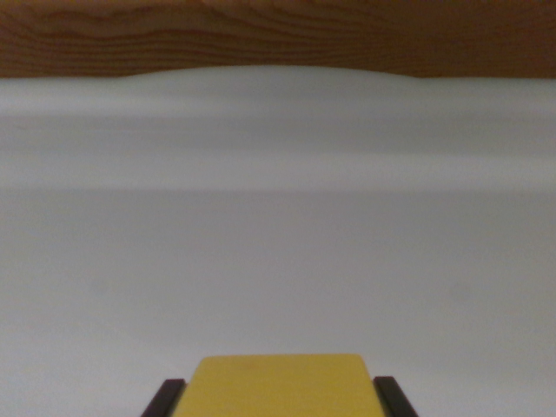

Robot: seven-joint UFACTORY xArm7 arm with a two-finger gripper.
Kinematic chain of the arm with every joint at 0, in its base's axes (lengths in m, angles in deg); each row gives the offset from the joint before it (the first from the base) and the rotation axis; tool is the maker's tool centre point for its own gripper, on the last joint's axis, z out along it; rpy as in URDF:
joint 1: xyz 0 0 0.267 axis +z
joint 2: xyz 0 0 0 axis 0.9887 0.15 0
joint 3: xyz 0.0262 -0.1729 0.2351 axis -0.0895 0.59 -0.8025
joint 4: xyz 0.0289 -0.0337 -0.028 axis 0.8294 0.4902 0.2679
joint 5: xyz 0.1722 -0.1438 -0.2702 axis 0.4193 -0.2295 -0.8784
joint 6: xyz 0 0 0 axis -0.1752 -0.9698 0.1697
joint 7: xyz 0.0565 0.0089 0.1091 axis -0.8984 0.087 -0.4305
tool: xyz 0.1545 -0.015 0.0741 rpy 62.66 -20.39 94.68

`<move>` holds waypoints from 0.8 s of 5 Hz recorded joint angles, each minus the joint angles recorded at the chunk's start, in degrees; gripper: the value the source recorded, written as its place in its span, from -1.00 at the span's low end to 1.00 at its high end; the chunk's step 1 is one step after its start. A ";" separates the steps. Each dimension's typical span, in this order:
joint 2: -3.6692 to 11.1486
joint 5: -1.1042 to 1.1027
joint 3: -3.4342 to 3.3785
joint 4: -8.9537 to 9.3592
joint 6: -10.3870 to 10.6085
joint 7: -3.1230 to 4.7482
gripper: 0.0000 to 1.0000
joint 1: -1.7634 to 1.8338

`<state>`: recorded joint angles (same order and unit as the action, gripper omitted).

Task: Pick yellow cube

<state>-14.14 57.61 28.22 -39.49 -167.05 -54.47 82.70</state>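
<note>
Pale grey worktop [278, 243] across nearly the whole wrist view, bare and open ahead and to both sides. Bounded at the top by a wood-grain band [278, 35] running the full width, its lower edge slightly wavy and blurred. At the bottom centre, the yellow cube [280, 384], cut off by the lower edge of the picture, only its upper face showing. Jaws narrowed to the cube's width, one dark finger [165, 400] flush against its left side, the other against its right; gripper [280, 398] clamped on the cube, no gap visible on either side
</note>
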 joint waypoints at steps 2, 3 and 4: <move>-0.75 -0.06 0.02 -1.41 -2.15 -0.10 1.00 0.00; -1.41 -0.12 0.04 -2.65 -4.05 -0.18 1.00 0.00; -1.41 -0.12 0.04 -2.65 -4.05 -0.18 1.00 0.00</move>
<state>-15.55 57.49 28.26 -42.14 -171.10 -54.65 82.70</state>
